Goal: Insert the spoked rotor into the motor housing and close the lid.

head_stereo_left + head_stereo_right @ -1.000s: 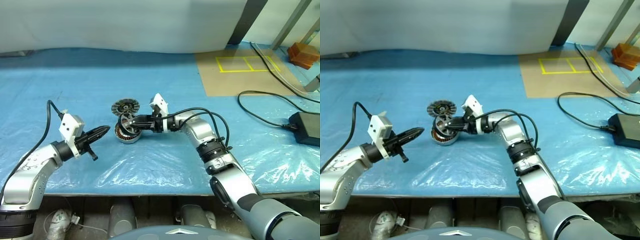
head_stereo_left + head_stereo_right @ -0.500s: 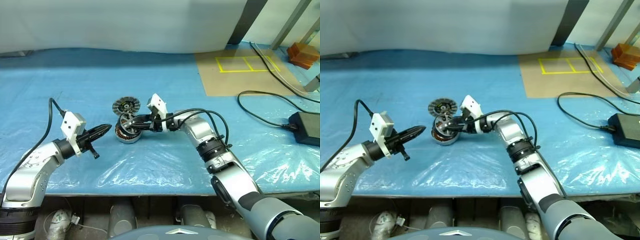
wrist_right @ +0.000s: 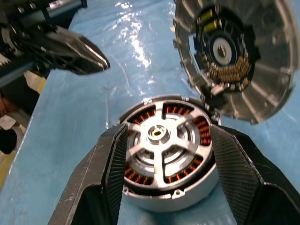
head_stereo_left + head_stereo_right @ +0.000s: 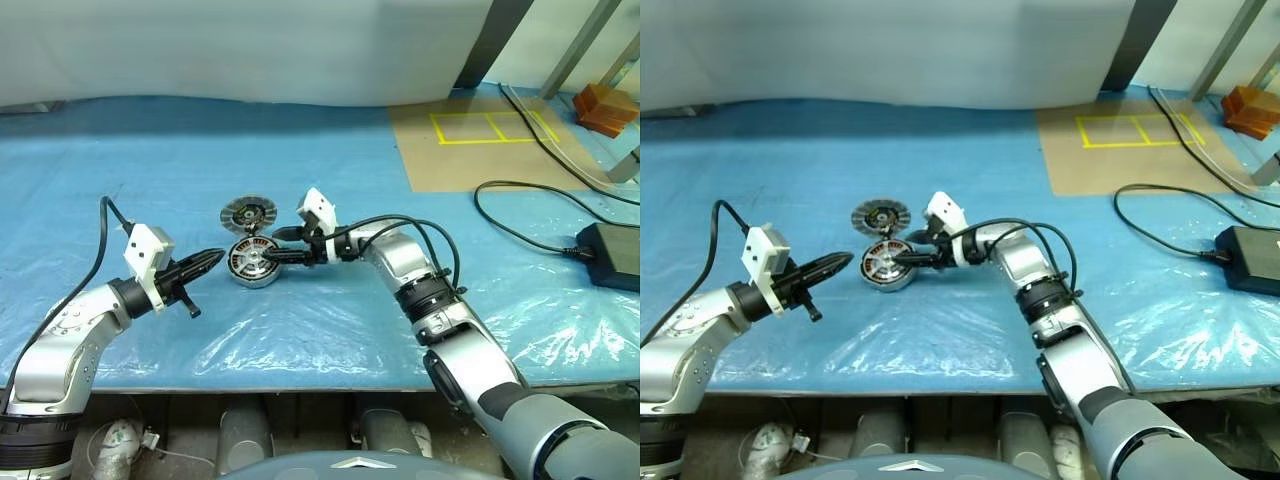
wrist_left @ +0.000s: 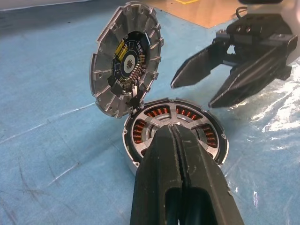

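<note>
With the spoked rotor [image 3: 161, 145] sitting seated in the motor housing [image 3: 164, 197] between the right gripper [image 3: 164, 159]'s spread, released fingers, the clenched left gripper [image 4: 205, 262] is waiting beside; next, tip the propped lid [image 5: 125, 56] squarely down.

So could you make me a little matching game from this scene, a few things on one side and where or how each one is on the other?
Things:
1. lid
2. spoked rotor
3. left gripper
4. right gripper

States:
A. fingers shut, pointing at the motor
B. seated inside the motor housing, over the copper windings
C. fingers open on either side of the housing
D. standing open, tilted up at the housing's edge

Pairs: 1-D, 2-B, 3-A, 4-C
</note>
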